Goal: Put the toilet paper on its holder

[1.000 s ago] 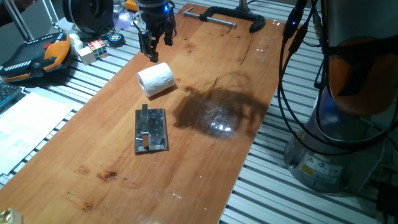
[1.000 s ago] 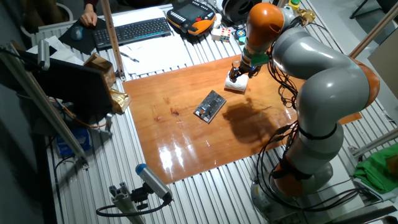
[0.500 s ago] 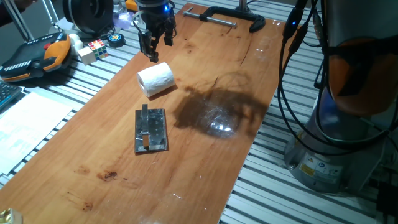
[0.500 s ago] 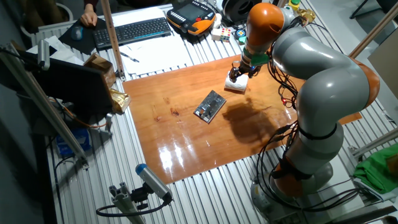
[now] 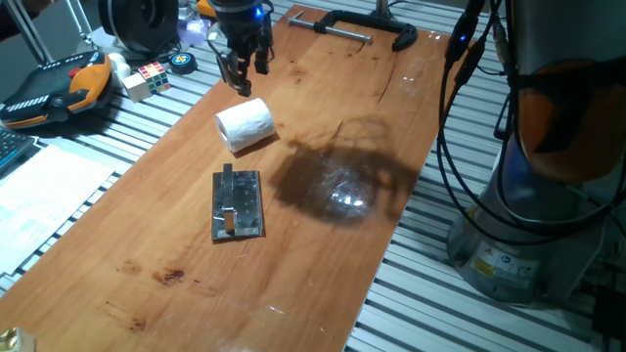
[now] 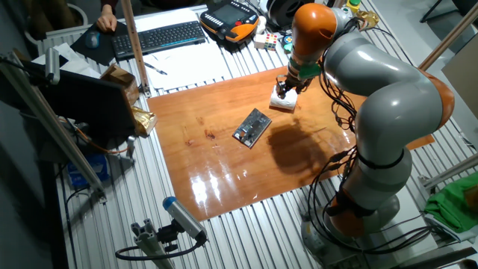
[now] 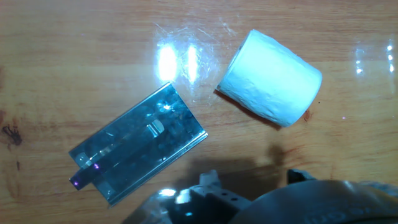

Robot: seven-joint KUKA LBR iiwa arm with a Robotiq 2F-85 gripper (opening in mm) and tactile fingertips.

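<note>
The toilet paper [image 5: 245, 124] is a small white roll lying on its side on the wooden table, also seen in the other fixed view [image 6: 284, 101] and at the upper right of the hand view [image 7: 270, 78]. The holder [image 5: 238, 204] is a flat grey metal plate with a short peg and an orange-brown bit at its near end; it lies apart from the roll, toward the front [image 6: 252, 127] [image 7: 140, 143]. My gripper [image 5: 241, 78] hangs high above the table, clear of the roll [image 6: 283, 87], fingers apart, holding nothing and touching nothing.
A black clamp [image 5: 357, 24] lies at the table's far end. A Rubik's cube [image 5: 147, 78] and an orange-black teach pendant [image 5: 59, 88] sit off the table's left edge. A keyboard [image 6: 160, 37] lies beyond. The arm's base [image 5: 528, 225] stands at the right.
My gripper has started to close high above the table. The roll and the holder have not moved.
</note>
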